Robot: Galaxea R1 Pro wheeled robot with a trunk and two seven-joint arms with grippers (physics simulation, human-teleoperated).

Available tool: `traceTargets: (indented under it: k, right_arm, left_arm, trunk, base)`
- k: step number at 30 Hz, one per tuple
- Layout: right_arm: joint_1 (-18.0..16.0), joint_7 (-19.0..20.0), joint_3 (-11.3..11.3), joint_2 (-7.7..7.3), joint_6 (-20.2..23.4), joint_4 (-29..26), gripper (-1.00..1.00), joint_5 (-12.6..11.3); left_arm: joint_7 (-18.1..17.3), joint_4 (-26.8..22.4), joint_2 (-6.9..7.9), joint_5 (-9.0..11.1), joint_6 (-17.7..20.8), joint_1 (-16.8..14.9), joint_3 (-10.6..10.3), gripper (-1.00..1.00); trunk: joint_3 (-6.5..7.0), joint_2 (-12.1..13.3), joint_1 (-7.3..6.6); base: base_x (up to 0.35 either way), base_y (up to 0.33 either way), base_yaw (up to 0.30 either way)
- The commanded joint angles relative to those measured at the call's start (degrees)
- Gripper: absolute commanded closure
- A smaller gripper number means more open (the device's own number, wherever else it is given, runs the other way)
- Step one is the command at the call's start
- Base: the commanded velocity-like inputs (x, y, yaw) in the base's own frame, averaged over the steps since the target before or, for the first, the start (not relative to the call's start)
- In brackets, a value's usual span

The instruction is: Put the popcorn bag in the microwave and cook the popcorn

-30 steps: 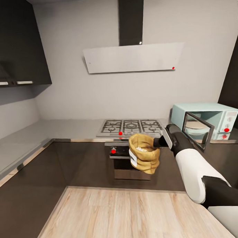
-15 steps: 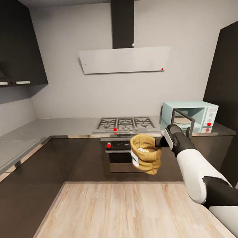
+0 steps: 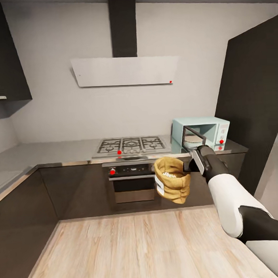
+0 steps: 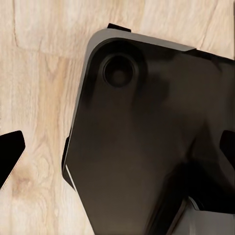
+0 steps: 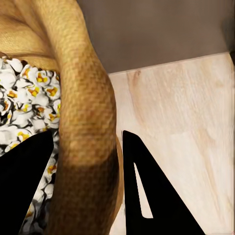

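Partly hidden popcorn (image 5: 19, 112) behind fingers (image 5: 24, 191)

popcorn bag (image 3: 172, 185): coarse, matt woven burlap in my right end effector (image 5: 88, 181)
popcorn (image 5: 22, 105): puffy, matt white
tabletop (image 3: 42, 153): smooth, glossy grey
cabinet fronts (image 3: 76, 188): dark, glossy
floor (image 3: 131, 248): pale wood grain
microwave (image 3: 201, 133): smooth mint shell

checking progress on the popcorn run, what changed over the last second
Mostly the view: it has swung and backed off, so the hob, hood and pale mint-blue microwave look smaller and sit further left. The tan burlap popcorn bag stays pinched at its rim by the right gripper, held out over the wood floor. The microwave door stays open.
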Motion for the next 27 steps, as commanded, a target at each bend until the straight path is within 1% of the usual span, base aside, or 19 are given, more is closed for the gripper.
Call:
traceTargets:
  k: [1, 13, 16, 22, 27]
  right_arm:
    - [-0.1, 0.0, -0.4, 0.1, 0.1, 0.0, 1.0, 0.3]
    - [-0.1, 0.0, -0.4, 0.02, 0.1, 0.0, 1.0, 0.4]
    - [0.0, 0.1, -0.3, -0.87, 0.1, 0.0, 1.0, 0.4]
    - [0.0, 0.2, -0.3, -1.13, 0.1, 0.0, 1.0, 0.4]
    - [0.0, 0.2, -0.3, -1.12, 0.1, 0.0, 1.0, 0.4]
  left_arm:
    - [0.0, -0.1, -0.01, 0.0, -0.1, 0.0, 0.4, -1.0]
    - [0.0, -0.1, -0.01, 0.1, -0.1, 0.0, 0.4, -1.0]
    - [0.0, -0.2, -0.03, 0.0, -0.1, 0.0, 0.1, -1.0]
    - [0.0, -0.3, -0.01, 0.0, -0.2, 0.0, 0.2, -1.0]
    - [0.0, -0.2, -0.01, 0.1, -2.2, 0.0, 0.2, -1.0]
  trunk:
    - [-0.06, 0.0, 0.01]
    - [-0.06, 0.0, 0.01]
    - [-0.06, 0.0, 0.01]
    - [-0.06, 0.0, 0.01]
    - [-0.06, 0.0, 0.01]
  base:
    - [0.0, 0.0, -0.258]
    - [0.0, 0.0, -0.258]
    - [0.0, 0.0, -0.258]
    - [0.0, 0.0, -0.258]
    - [0.0, 0.0, -0.258]
